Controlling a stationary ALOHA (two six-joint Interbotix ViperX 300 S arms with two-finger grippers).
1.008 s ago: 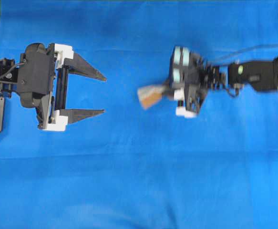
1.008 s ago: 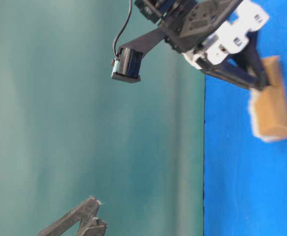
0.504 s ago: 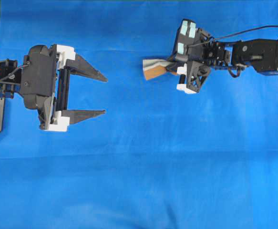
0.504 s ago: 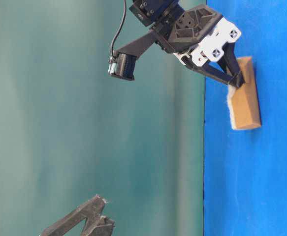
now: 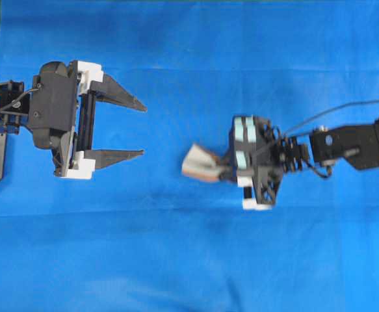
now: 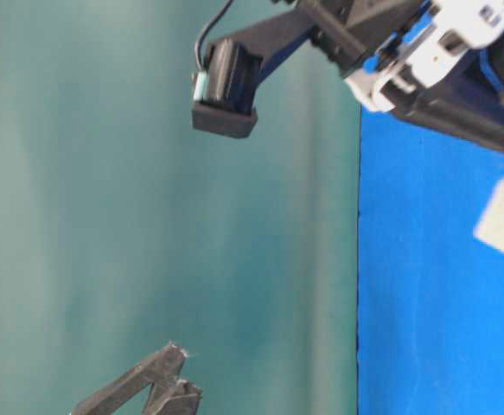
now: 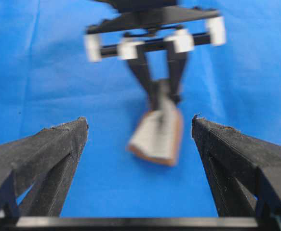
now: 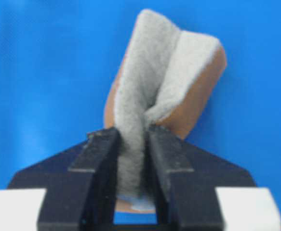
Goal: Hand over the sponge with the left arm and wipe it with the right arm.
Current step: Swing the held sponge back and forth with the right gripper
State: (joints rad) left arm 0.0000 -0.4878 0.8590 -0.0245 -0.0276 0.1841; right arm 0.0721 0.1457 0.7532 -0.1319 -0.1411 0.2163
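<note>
**Sponge pinched in the right gripper, left one gaping wide**

Blue cloth [image 5: 189,260] everywhere, covering the whole work surface in the overhead view; teal-green backdrop [image 6: 148,216] filling the left part of the table-level shot.

Left arm [image 5: 49,117] parked at the left edge of the overhead view, pointing toward the middle. Left gripper [image 5: 140,130] wide open, nothing between the two long black fingers [image 7: 48,144], just blue cloth showing through the gap.

Right arm [image 5: 352,144] reaching in from the right, cable trailing along it, teal patches facing up on the gripper body. Right gripper [image 5: 223,171] clamped on the sponge [image 5: 199,166], fingertips [image 8: 99,149] squeezing one end hard enough to fold the grey fuzzy face into a crease, orange-brown layer peeking out along the edges.

Sponge sitting between the two grippers, well apart from the left fingertips, sticking out toward the left arm. A bit motion-blurred in the overhead and left wrist views. Can't tell whether it's touching the cloth or hanging just above it.
</note>
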